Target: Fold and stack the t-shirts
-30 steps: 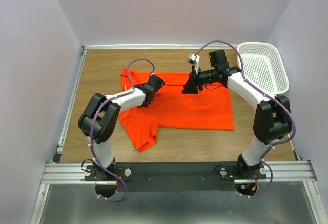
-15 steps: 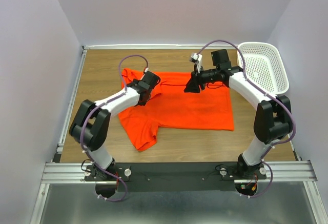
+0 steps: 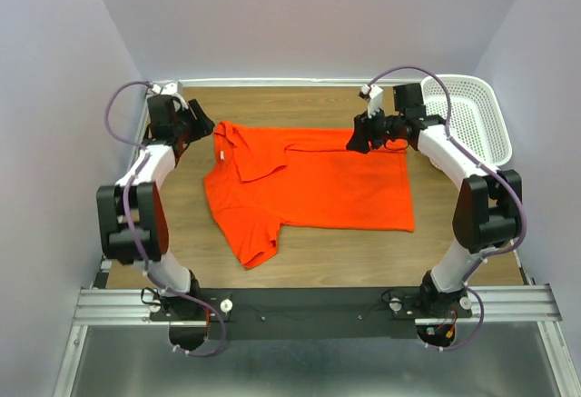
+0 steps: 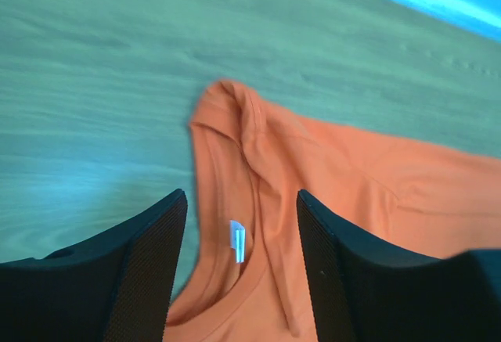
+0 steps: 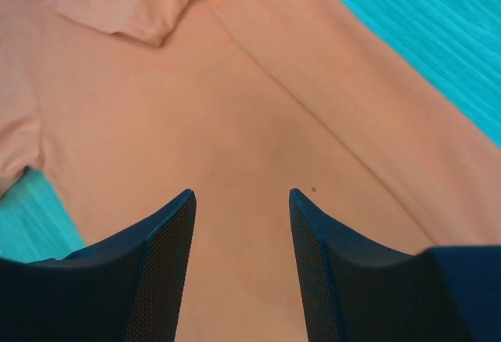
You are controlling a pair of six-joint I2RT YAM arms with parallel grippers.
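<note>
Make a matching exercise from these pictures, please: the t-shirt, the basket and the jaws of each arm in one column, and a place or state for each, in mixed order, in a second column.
Column one:
1. t-shirt
2. basket
3. left jaws
4. right jaws

Column two:
A. open, near the far left corner
B. orange-red, lying in the middle
C. open, above the t-shirt's far edge
D. white, in the far right corner

Pairs: 1-B, 2-D, 3-A, 4-C.

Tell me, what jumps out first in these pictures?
The bright orange-red t-shirt lying spread in the middle of the wooden table. Next, the white basket at the far right corner. Two robot arms curve in from the sides, left fingers and right fingers open and empty.
</note>
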